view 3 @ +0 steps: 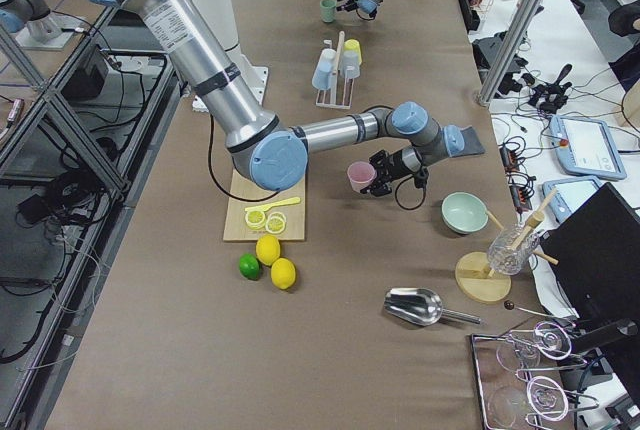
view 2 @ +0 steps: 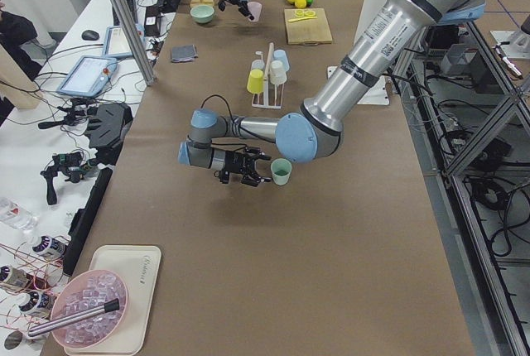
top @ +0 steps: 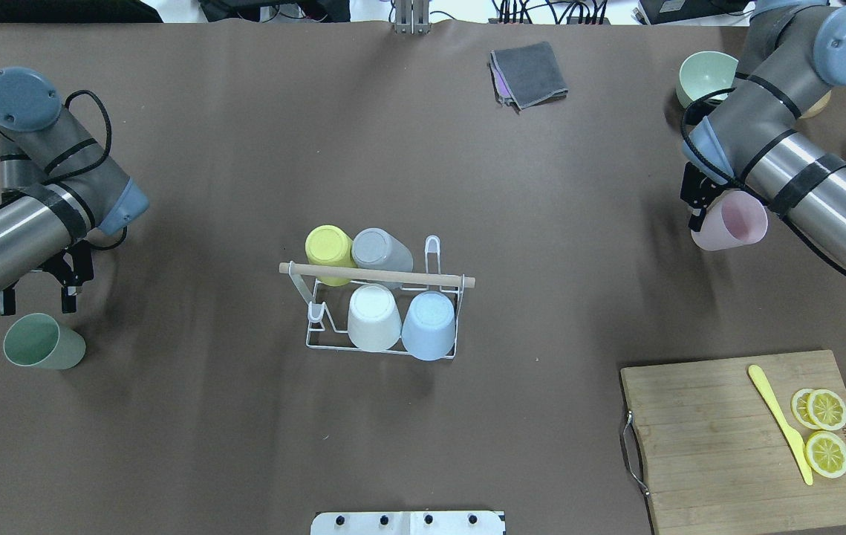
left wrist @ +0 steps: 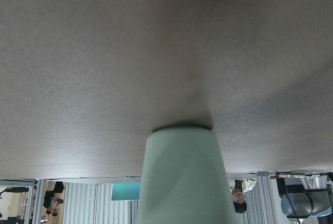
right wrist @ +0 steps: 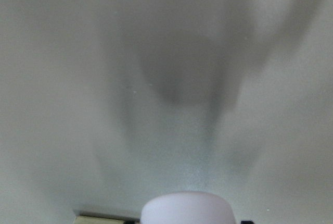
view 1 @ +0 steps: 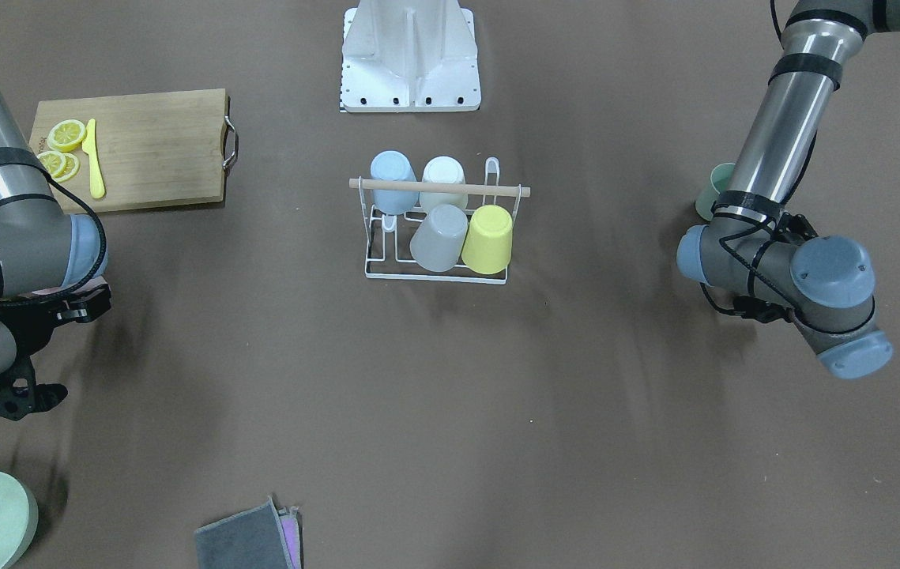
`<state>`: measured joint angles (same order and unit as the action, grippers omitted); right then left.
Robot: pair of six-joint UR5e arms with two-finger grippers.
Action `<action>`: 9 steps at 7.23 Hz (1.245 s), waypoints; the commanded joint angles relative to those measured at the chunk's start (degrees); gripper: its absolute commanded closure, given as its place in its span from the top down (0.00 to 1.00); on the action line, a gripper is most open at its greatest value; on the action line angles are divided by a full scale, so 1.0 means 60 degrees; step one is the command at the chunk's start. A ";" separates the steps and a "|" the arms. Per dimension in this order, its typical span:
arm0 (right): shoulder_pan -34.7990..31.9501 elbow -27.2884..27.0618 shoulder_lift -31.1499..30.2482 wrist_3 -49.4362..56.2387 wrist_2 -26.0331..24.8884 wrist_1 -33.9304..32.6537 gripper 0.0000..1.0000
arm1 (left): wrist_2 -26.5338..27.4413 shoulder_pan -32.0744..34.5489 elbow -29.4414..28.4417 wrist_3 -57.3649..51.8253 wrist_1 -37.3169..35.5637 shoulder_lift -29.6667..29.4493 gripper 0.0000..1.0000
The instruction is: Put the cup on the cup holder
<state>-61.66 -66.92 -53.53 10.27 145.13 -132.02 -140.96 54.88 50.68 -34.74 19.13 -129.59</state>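
**Overhead exterior:** My right gripper (top: 699,214) is clamped on a pink cup (top: 731,221), held tilted over the brown table (top: 244,446), mouth tipped up and toward my side. 1 finger is hidden behind the cup. My left gripper (top: 35,305) hangs with its jaws apart and nothing between them, just beside an upright green cup (top: 44,343). The cup holder (top: 316,312) stands mid-table, well apart from both. Its wooden rod (top: 452,280) runs across the table from my left to my right. 4 cups sit mouth-down on it: a yellow cup (top: 328,246), a grey cup (top: 382,251), a white cup (top: 373,318) and a blue cup (top: 428,325). A dark stamp on the cutting board (top: 720,438), beside the lemon slices (top: 826,431), is too small to read.

**Exterior front-facing:** My left arm covers part of the green cup. The pink cup is almost wholly hidden behind my right arm.

**Exterior left:** The green cup stands right at my left fingertips; whether they touch, I cannot tell. Script on the cream tray (view 2: 147,267) is unreadable.

**Exterior right:** The pink cup's mouth faces my base.

**Left wrist:** The green cup is cut off by the frame's lower edge, and no fingers show.

**Right wrist:** The picture is blurred, with the pink cup's pale end, my dark fingertips and the cutting board's corner at the bottom edge.
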 commanded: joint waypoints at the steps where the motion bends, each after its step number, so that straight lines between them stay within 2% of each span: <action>1: -0.0371 -0.0506 -0.0102 0.1167 0.1028 0.0089 0.32 | -0.0062 -0.0092 -0.0010 -0.0011 -0.0024 0.0021 0.97; 3: -0.0402 -0.0566 -0.0102 0.2239 0.3442 0.0481 0.31 | -0.0324 -0.0239 -0.0010 -0.0010 -0.0009 0.0108 0.97; 4: -0.0416 -0.0682 -0.0146 0.3026 0.3801 0.1195 0.27 | -0.0326 -0.0269 -0.0010 -0.0010 -0.0009 0.0210 0.97; 6: -0.0474 -0.0741 -0.0350 0.3137 0.5408 0.1929 0.27 | -0.0340 -0.0371 -0.0010 -0.0025 -0.0009 0.0430 0.97; 7: -0.0634 -0.0930 -0.0554 0.3137 0.6098 0.2486 0.27 | -0.0326 -0.0386 -0.0010 -0.0025 -0.0009 0.0475 0.91; 9: -0.0636 -0.0947 -0.0731 0.3645 0.7476 0.3556 0.27 | -0.0326 -0.0401 -0.0010 -0.0011 -0.0140 0.0475 0.41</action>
<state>-65.36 -72.43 -57.21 29.93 185.13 -114.48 -142.91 52.53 50.63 -34.87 18.75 -126.80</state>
